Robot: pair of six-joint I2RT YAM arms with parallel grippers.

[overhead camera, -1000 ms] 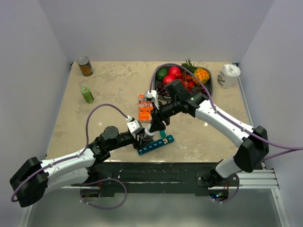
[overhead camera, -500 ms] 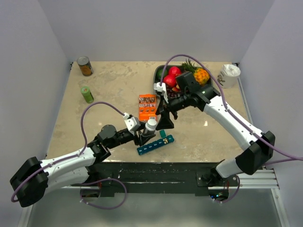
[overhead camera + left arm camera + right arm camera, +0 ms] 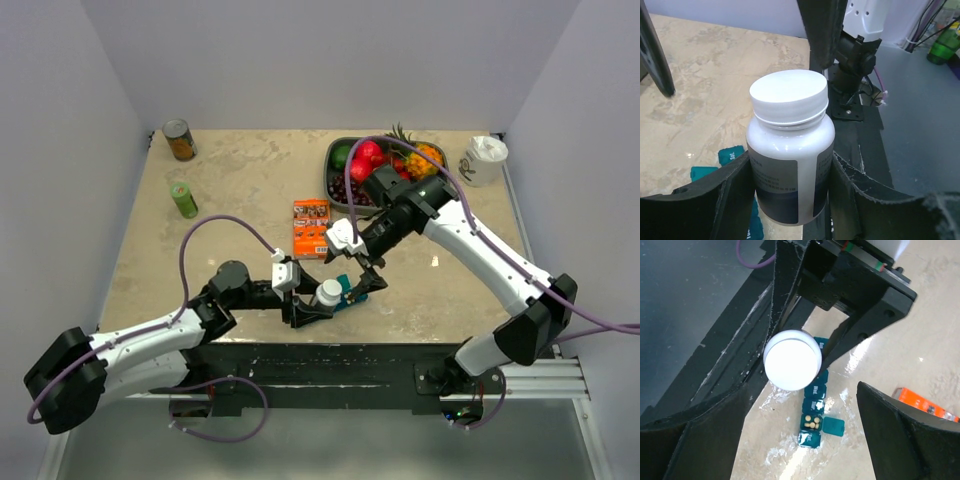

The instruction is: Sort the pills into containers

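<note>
Your left gripper (image 3: 789,175) clamped the white bottle (image 3: 790,145) (cap on); your right gripper (image 3: 361,274) gaped just over it. Pills (image 3: 812,422) sat in one open container (image 3: 803,424).

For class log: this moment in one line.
left fingers: hold capped bottle | right fingers: open | organiser: one lid open, pills inside

We see a lab robot cell: plain pale grey walls (image 3: 330,60) box in a beige marbled worktop (image 3: 240,190) edged by an aluminium rail (image 3: 545,378).

An orange box (image 3: 311,227) lies near the fruit bowl (image 3: 330,170); 1 can (image 3: 179,140) and 1 green bottle (image 3: 184,199) stand upright.
</note>
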